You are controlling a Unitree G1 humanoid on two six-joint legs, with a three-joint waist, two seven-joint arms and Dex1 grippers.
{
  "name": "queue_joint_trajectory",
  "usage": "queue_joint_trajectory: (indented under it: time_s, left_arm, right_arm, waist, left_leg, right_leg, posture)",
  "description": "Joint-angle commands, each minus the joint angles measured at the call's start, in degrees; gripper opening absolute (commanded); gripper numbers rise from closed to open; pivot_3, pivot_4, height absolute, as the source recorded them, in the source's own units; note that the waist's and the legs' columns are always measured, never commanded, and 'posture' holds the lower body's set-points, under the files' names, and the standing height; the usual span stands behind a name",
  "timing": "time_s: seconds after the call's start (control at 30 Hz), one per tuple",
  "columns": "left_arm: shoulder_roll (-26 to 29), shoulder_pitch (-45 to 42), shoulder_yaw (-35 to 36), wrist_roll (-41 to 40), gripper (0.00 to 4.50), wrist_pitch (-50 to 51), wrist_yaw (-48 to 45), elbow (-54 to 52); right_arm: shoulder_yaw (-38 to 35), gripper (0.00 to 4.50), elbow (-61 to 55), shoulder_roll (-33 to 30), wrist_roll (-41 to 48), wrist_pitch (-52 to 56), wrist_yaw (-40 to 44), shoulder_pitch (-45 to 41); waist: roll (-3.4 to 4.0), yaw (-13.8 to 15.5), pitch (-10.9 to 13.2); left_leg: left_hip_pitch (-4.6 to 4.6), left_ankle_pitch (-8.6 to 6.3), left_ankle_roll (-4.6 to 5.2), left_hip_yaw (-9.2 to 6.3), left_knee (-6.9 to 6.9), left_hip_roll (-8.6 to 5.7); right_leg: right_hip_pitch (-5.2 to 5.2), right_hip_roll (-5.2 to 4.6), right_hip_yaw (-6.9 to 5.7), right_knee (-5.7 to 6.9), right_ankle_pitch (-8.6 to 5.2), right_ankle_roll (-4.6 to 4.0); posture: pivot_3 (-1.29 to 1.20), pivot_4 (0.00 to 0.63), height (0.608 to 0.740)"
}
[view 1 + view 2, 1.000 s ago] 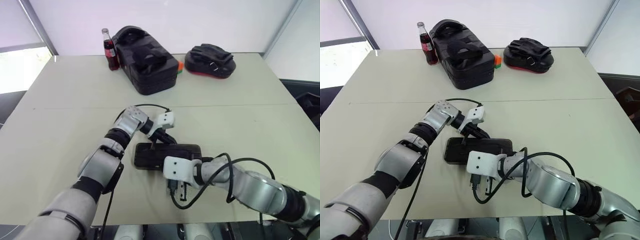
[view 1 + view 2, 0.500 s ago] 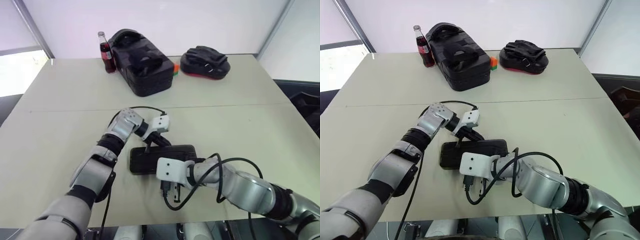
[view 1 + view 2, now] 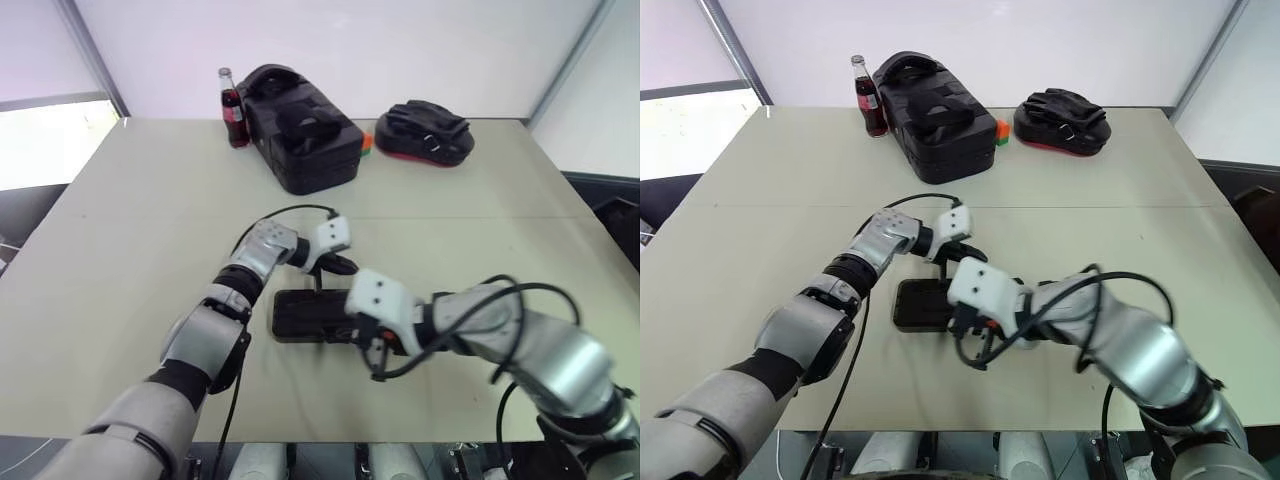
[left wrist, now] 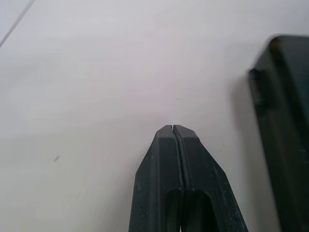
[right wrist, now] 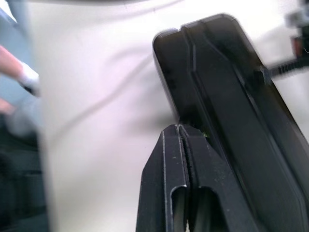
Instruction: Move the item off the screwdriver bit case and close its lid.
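Pale beige desk (image 3: 120, 220) fills the scene, backed by a white wall, with a window at the far left. Near its front edge lies the screwdriver bit case (image 3: 305, 312), dark and flat, apparently shut, nothing resting on it. The left gripper (image 3: 335, 264) hangs just behind the case with its fingers (image 4: 173, 145) pressed together and empty; the right gripper (image 5: 179, 140), fingers likewise closed on nothing, sits at the case's near edge. If the lid (image 5: 231, 96) is not fully latched, a glancing push from either closed tip could slide the light case across the smooth desk instead of seating it. Far back stand a cola bottle (image 3: 232, 96), a black bag (image 3: 305, 135) and a black-and-red pad (image 3: 425, 130), well apart from the work.
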Motion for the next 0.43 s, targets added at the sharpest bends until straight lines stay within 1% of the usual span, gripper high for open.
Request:
queue_joint_trajectory:
  time_s: [0.03,0.1,0.17,0.23,0.27,0.33,0.4,0.43]
  left_arm:
    - [3.0,-2.0,7.7,-7.0,0.0,4.4,-0.3,-2.6]
    - [6.2,-0.8,11.8,-10.5,0.0,7.7,1.5,-7.2]
    - [9.0,2.3,15.0,-13.2,0.0,11.0,3.8,-14.5]
    - [11.5,8.5,18.9,-16.8,0.0,18.4,8.5,-27.9]
    - [12.8,13.0,20.7,-18.8,0.0,23.4,10.7,-36.7]
    - [14.4,20.0,22.9,-22.2,0.0,31.5,14.4,-50.4]
    - [16.4,29.8,26.6,-26.6,0.0,41.4,18.7,-66.1]
    - [17.1,33.6,28.0,-28.3,0.0,45.1,20.6,-72.1]
  right_arm:
    - [-12.9,0.03,-1.5,-2.2,8.5,1.9,6.9,0.8]
    - [-17.6,0.03,2.9,-3.4,9.1,-1.4,7.1,1.0]
    - [-20.5,0.03,8.5,-3.0,8.0,-5.9,5.4,0.8]
    - [-21.2,0.03,16.8,-2.5,4.2,-14.1,2.7,0.9]
    - [-20.9,0.03,20.9,-2.7,2.2,-19.1,2.2,1.4]
    - [-19.6,0.03,26.1,-3.7,-0.3,-26.5,2.1,2.5]
    - [-18.6,0.03,31.3,-3.5,-2.5,-33.2,2.2,3.3]
    - [-18.4,0.03,33.1,-3.3,-3.0,-35.5,2.0,3.8]
  waist:
    - [-0.01,0.0,0.0]
    - [-0.01,-0.3,0.0]
    - [0.0,-0.9,0.0]
    - [0.02,-1.3,0.0]
    - [0.04,-1.5,0.0]
    - [0.05,-1.4,0.0]
    - [0.04,-1.2,0.0]
    - [0.04,-1.2,0.0]
  left_leg:
    - [-0.12,0.0,0.01,0.01,0.0,0.0]
    - [-0.43,0.0,0.01,0.01,-0.01,-0.03]
    - [-0.67,0.0,0.0,0.02,-0.01,-0.02]
    - [-0.66,0.0,0.0,0.03,-0.06,0.03]
    - [-0.63,0.0,0.0,0.07,-0.07,0.09]
    - [-0.6,0.01,-0.02,0.15,-0.11,0.06]
    - [-0.67,0.01,-0.03,0.15,-0.12,0.05]
    - [-0.74,0.01,-0.03,0.15,-0.13,0.05]
  right_leg:
    - [-0.2,-0.01,0.0,0.16,0.0,0.0]
    - [-0.6,0.06,0.0,0.25,0.01,-0.01]
    - [-0.88,0.11,0.0,0.3,0.02,-0.02]
    - [-0.88,0.06,0.03,0.3,0.02,-0.02]
    - [-0.88,0.03,0.07,0.29,0.02,-0.02]
    - [-0.87,-0.07,0.17,0.26,0.02,-0.01]
    - [-0.91,-0.08,0.19,0.2,0.02,-0.01]
    - [-0.96,-0.09,0.19,0.16,0.02,-0.01]
  posture:
    - [0.0,0.15,0.74]
    - [0.0,0.15,0.74]
    - [0.0,0.15,0.74]
    - [0.0,0.15,0.74]
    - [0.0,0.15,0.74]
    - [0.0,0.15,0.74]
    - [0.0,0.15,0.74]
    - [0.0,0.15,0.74]
